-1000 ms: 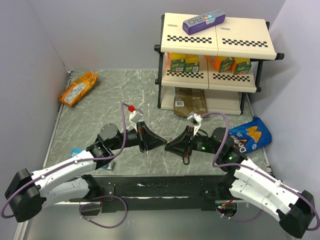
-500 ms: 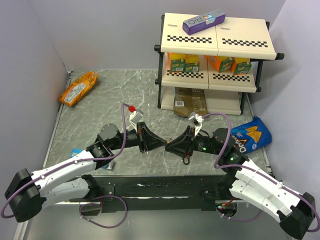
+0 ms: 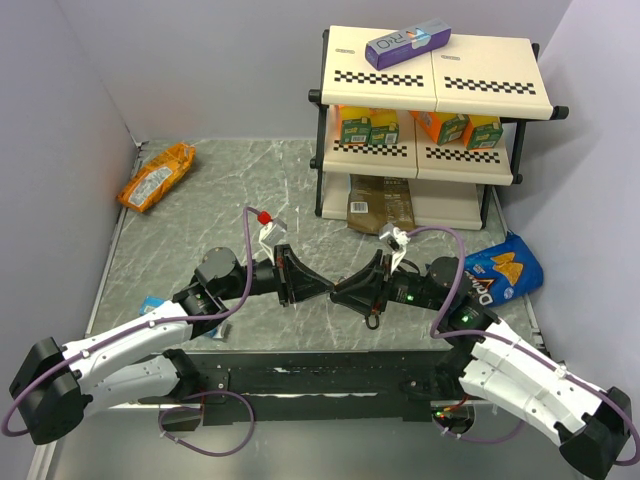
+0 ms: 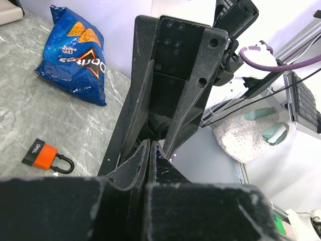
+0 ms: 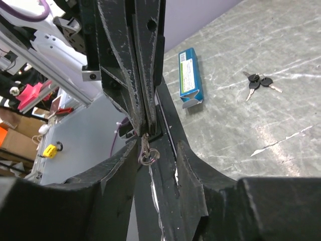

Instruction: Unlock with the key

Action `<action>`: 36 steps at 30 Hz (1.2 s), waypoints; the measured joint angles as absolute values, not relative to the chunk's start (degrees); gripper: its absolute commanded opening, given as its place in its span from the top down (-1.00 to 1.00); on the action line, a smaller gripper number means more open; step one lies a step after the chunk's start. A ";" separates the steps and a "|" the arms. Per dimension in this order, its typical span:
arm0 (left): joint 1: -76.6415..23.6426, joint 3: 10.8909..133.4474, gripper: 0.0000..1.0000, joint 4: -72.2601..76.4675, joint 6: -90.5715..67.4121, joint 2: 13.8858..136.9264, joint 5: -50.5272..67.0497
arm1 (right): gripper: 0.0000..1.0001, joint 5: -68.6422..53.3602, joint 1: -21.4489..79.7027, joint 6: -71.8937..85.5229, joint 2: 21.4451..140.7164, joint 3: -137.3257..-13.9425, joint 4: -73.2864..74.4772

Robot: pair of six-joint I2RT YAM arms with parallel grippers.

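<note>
A tiny bunch of other keys, with black heads and thin blades, lies on the marble table (image 3: 230, 190) beyond both grippers. My left gripper (image 3: 326, 288) (image 4: 149, 143) is shut, and in the right wrist view the key, a thin metal piece with a small ring (image 5: 147, 156), hangs from its tips. My right gripper (image 3: 340, 295) (image 5: 156, 150) is open, its fingers standing either side of the left gripper's tips without touching the ring. An orange-red padlock (image 4: 45, 154) with a black shackle lies on the table under the right arm.
A blue Doritos bag (image 3: 505, 268) (image 4: 75, 47) lies at the right. A three-tier shelf rack (image 3: 430, 120) with boxes stands at the back right, a brown packet (image 3: 380, 205) under it. An orange snack bag (image 3: 157, 176) lies back left, a blue box (image 5: 189, 78) near left.
My right gripper's jaws have spread wider around the left gripper's tips. The left gripper has stayed shut and almost still.
</note>
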State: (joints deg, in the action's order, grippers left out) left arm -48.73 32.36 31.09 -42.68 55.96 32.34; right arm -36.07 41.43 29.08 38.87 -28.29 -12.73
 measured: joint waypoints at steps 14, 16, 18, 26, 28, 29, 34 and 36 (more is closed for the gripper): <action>-48.73 32.36 0.98 31.77 -42.68 55.96 32.75 | 0.44 -36.23 41.43 29.12 38.20 -28.29 -12.91; -48.73 32.36 0.98 31.79 -42.68 55.96 32.73 | 0.47 -36.58 41.43 29.15 38.44 -28.29 -13.21; -48.73 32.36 0.98 31.83 -42.68 55.96 32.73 | 0.56 -37.08 41.43 29.21 38.74 -28.29 -13.37; -48.73 32.10 0.98 31.86 -42.68 55.96 32.75 | 1.00 -39.09 41.43 29.91 39.86 -28.49 -14.13; -48.71 32.10 0.98 31.88 -42.68 55.96 32.75 | 1.00 -39.05 41.43 29.95 39.77 -28.49 -14.11; -48.73 32.10 0.98 31.90 -42.68 55.96 32.75 | 1.00 -38.98 41.43 29.95 39.68 -28.49 -14.06; -48.73 32.10 0.89 31.99 -42.68 55.99 32.73 | 1.00 -38.04 41.43 29.91 39.09 -28.49 -13.45; -48.73 32.10 0.26 31.88 -42.63 55.99 32.56 | 1.00 -37.15 41.50 29.87 38.79 -28.49 -12.95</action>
State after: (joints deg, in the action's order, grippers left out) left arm -48.73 32.10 31.88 -42.63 55.99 32.56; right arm -37.15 41.50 29.87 38.79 -28.49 -12.95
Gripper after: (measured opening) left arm 0.040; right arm 0.009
